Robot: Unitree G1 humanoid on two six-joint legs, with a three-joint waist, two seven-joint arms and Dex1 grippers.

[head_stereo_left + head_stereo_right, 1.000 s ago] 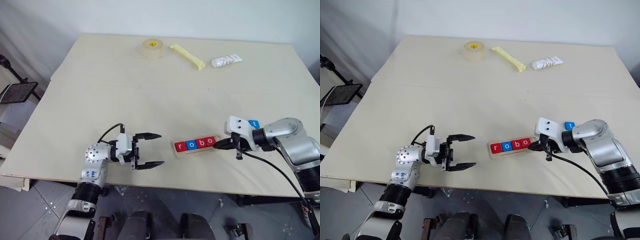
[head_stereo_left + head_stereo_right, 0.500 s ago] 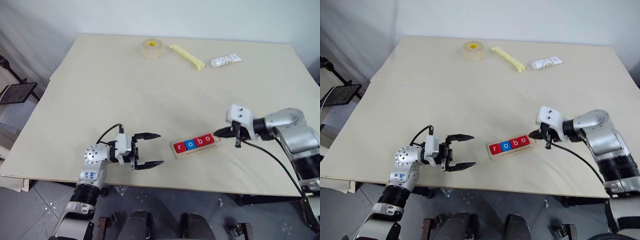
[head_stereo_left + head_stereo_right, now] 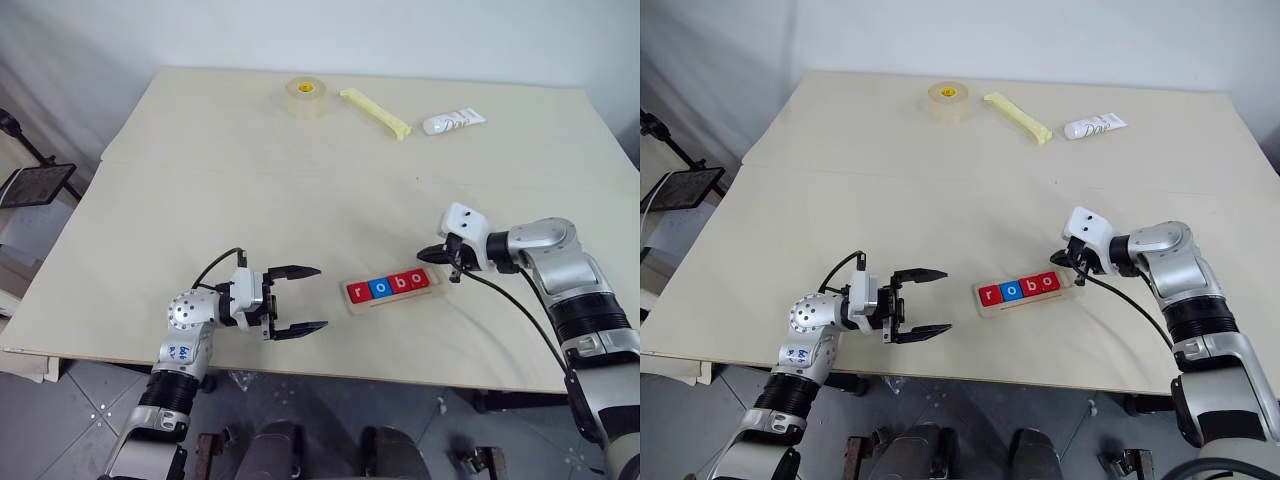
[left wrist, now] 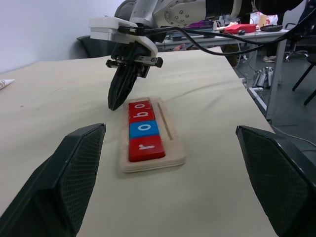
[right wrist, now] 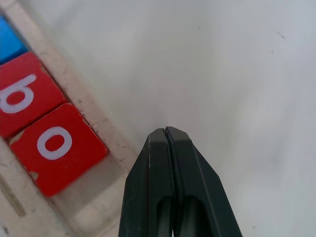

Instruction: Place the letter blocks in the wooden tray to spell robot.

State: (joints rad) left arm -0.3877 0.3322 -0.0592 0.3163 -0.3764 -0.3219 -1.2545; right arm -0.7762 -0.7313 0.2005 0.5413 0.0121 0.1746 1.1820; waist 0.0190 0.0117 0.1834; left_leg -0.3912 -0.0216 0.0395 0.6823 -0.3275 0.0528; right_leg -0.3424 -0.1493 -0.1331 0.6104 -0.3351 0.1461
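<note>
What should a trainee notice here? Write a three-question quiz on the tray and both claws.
1. True or false: the right claw is shut and holds nothing.
2. How many letter blocks sit in the wooden tray?
3. The left claw is: A) open, apart from the tray; B) shut on a block; C) resting on the tray.

Key: 1 true; 2 four, reading r, o, b, o; 3 A.

Both arms are silver metal with black ribbed rings at the joints. Each gripper has two black fingers: left gripper [image 3: 300, 300], right gripper [image 3: 424, 254]. A thin black cable loops along each wrist.
</note>
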